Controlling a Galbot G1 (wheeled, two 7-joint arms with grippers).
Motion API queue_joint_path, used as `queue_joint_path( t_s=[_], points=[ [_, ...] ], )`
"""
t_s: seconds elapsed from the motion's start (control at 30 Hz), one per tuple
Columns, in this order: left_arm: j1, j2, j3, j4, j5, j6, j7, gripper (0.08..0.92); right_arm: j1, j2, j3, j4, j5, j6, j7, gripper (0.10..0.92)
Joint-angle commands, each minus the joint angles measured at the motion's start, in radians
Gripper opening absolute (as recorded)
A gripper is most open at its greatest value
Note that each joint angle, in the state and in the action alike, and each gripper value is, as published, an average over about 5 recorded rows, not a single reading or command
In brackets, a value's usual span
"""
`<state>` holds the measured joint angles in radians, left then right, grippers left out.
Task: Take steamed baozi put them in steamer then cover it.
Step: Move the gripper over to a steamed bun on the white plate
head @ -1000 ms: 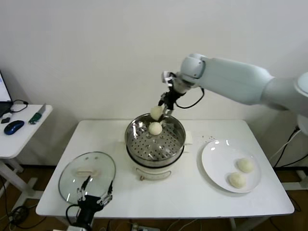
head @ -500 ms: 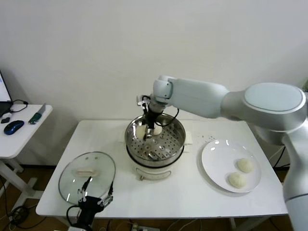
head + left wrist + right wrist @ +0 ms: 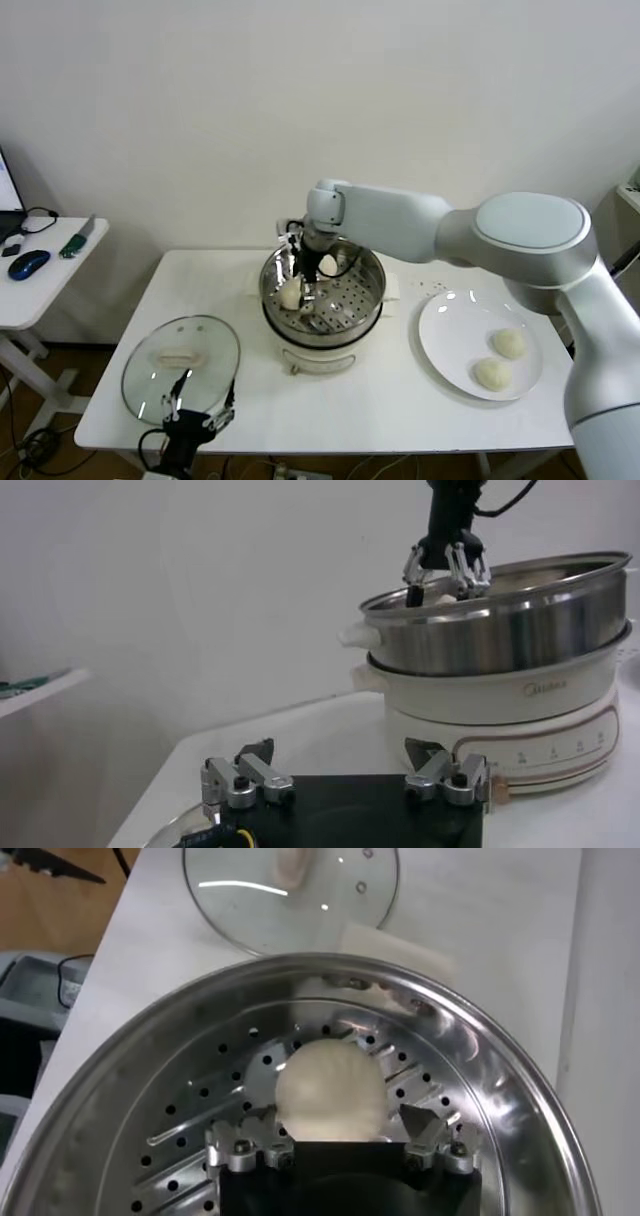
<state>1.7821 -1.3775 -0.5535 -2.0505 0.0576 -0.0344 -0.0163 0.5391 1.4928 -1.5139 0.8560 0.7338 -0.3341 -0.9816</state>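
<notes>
R hand (image 3: pixel 301 283) is hanging open inside the steamer (image 3: pixel 365 300), a bun (image 3: pixel 291 295) sitting under its fingers. Two buns (image 3: pixel 509 343) are waiting on the plate (image 3: pixel 450 340), far right. L hand (image 3: pixel 196 415) is idling open over the lid (image 3: pixel 150 375), near left.

This looks like a lab or test room dressed up as a kitchen corner — a plain white worktop (image 3: pixel 400 400) stands against a bare white wall, carrying only an electric steamer (image 3: pixel 322 300), a glass cover (image 3: pixel 181 367) and a white plate (image 3: pixel 450 340). Beside it a second desk (image 3: pixel 40 285) holds a computer mouse (image 3: pixel 28 264) and cables — office gear, not kitchenware.
</notes>
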Motion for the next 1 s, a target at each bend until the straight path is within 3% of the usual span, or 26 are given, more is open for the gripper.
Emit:
queue_joint_path(
  t_s=[0.03, 0.23, 0.4, 0.73, 1.0],
  points=[
    [0.004, 0.001, -0.002, 0.001, -0.001, -0.002, -0.003, 0.823, 0.043, -0.041, 0.009, 0.036, -0.016, 0.004, -0.024, 0.822],
    [0.006, 0.005, -0.001, -0.002, -0.001, -0.002, -0.005, 0.823, 0.187, -0.183, -0.024, 0.164, 0.054, 0.021, -0.072, 0.823],
    [0.006, 0.008, 0.001, -0.004, -0.001, -0.001, -0.005, 0.823, 0.279, -0.383, -0.059, 0.299, 0.027, 0.042, -0.097, 0.823],
    [0.006, 0.011, -0.004, -0.013, -0.002, 0.012, -0.007, 0.823, 0.241, -0.780, -0.065, 0.524, -0.275, 0.082, -0.123, 0.823],
    [-0.028, -0.015, 0.003, -0.014, 0.020, 0.034, -0.011, 0.823, 0.001, -0.944, 0.038, 0.525, -0.520, 0.140, -0.141, 0.823]
  ],
)
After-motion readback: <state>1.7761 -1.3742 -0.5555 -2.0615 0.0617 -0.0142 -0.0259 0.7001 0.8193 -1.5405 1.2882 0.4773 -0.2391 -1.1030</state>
